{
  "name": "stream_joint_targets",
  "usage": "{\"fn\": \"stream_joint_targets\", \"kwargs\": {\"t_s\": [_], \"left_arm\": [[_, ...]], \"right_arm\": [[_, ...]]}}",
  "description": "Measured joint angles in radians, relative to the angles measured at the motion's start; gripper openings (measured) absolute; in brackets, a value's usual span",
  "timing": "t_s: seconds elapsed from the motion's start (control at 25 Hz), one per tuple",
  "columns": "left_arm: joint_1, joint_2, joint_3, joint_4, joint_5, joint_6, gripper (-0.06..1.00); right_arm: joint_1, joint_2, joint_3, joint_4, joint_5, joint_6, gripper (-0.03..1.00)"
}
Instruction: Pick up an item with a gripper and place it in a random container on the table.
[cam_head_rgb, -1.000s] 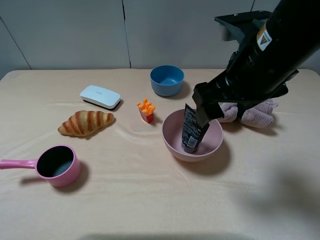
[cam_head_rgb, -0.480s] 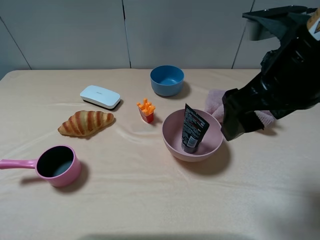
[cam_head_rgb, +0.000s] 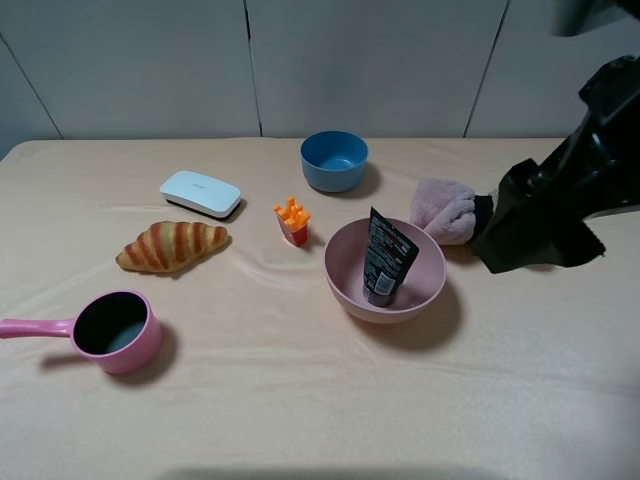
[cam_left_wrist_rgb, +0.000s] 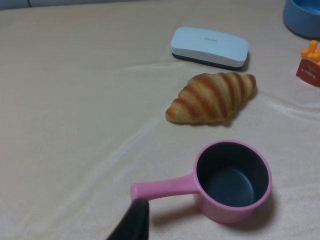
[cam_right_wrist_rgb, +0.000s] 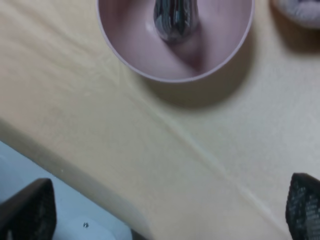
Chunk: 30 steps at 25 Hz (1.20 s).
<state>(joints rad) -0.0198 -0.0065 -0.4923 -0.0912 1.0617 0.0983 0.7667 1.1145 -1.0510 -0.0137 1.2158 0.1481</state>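
Tube (cam_head_rgb: 385, 262) stands cap-down inside the bowl (cam_head_rgb: 434, 283), leaning on its wall. Right gripper (cam_right_wrist_rgb: 170, 210) spread wide, empty, beside the bowl. Left gripper's state: cannot tell. Risk: a nudge to the bowl may topple the tube.

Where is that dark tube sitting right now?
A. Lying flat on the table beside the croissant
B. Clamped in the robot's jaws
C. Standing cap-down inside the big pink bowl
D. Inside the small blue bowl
C: the dark tube stands with its cap end down and flat end up inside the pink bowl, with nothing gripping it.
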Motion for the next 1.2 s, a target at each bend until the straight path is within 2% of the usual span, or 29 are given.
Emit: {"fn": "stream_joint_targets", "kwargs": {"t_s": [0.24, 0.48, 0.56, 0.96, 1.2], "left_arm": [[0.0, 0.0, 0.0, 0.0, 0.0, 0.0, 1.0], [0.0, 0.0, 0.0, 0.0, 0.0, 0.0, 1.0], [0.0, 0.0, 0.0, 0.0, 0.0, 0.0, 1.0], [0.0, 0.0, 0.0, 0.0, 0.0, 0.0, 1.0], [0.0, 0.0, 0.0, 0.0, 0.0, 0.0, 1.0]], "right_arm": [[0.0, -0.124, 0.017, 0.0, 0.001, -0.015, 0.69], [-0.013, -0.303, 0.099, 0.003, 0.002, -0.017, 0.69], [-0.058, -0.356, 0.138, 0.014, 0.002, -0.018, 0.69], [-0.44, -0.683, 0.34, 0.025, 0.005, -0.018, 0.69], [-0.578, -0.874, 0.402, 0.026, -0.004, -0.018, 0.69]]}}
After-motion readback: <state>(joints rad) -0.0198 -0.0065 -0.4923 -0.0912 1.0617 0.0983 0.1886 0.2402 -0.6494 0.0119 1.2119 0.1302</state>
